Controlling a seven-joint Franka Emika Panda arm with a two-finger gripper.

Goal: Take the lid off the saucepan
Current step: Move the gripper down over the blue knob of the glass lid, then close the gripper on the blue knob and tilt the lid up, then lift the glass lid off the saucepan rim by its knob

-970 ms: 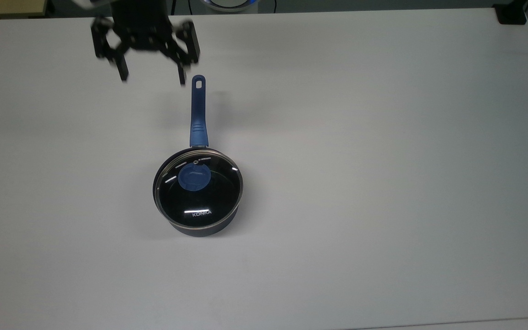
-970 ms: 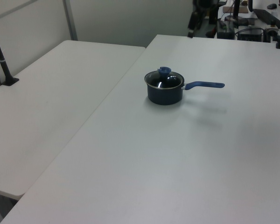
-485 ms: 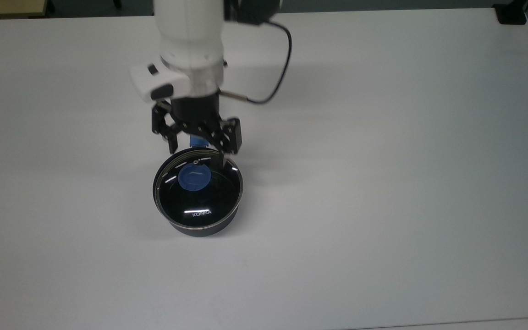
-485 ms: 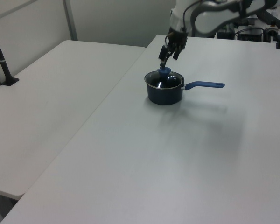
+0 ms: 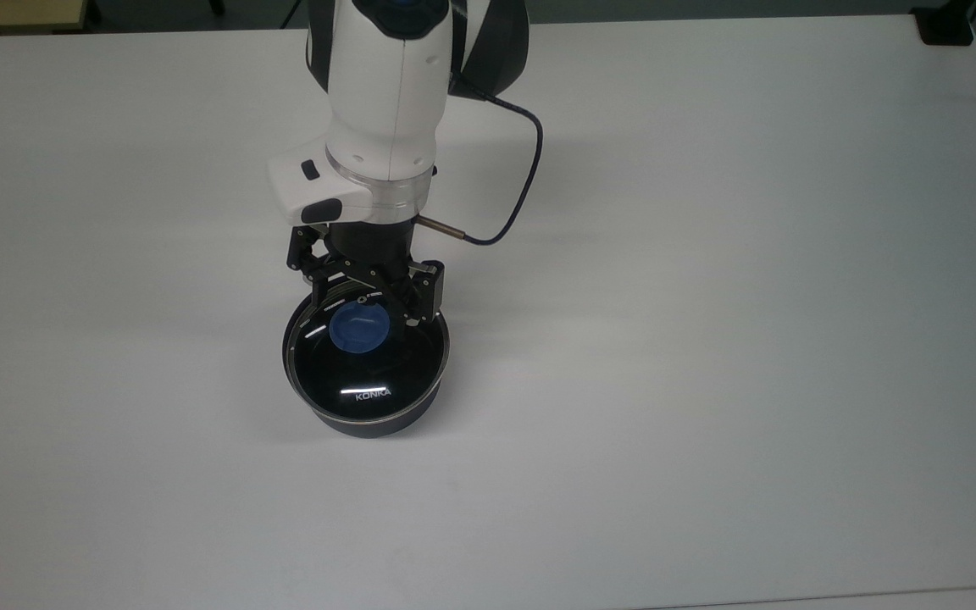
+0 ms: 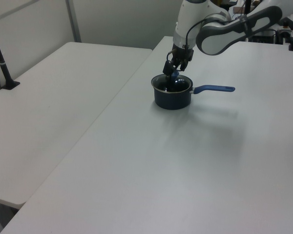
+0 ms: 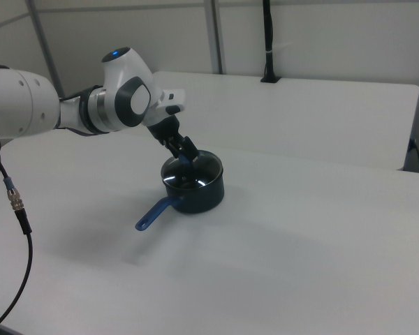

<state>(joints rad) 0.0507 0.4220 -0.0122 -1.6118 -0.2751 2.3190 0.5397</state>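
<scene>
Pincer [image 5: 363, 312] first: fingers apart, hovering over the far side of the lid [image 5: 367, 364], one tip either side of the blue knob [image 5: 358, 329] in the top view, not yet clamped on anything. Then the white arm [image 5: 386, 102], reaching down from the top view's upper edge, a dark cable [image 5: 515, 203] looping off its wrist.

Largest of all, the pale desk [image 5: 708, 339], bare around the pan. Next the saucepan [image 6: 172, 97], dark and round, sitting near mid-desk, its blue handle [image 6: 214, 88] pointing to the left view's right. On top, seated flat inside the rim, the glass lid with its metal edge and white lettering. Smallest, the knob, off-centre toward the arm.

Probably light enough but stiff, slick and breakable; no hold on glass or rim. Best taken by the knob, squeezed from both sides, then lifted straight up.

Inside the pan, through the glass, just dark; contents impossible to tell.
</scene>
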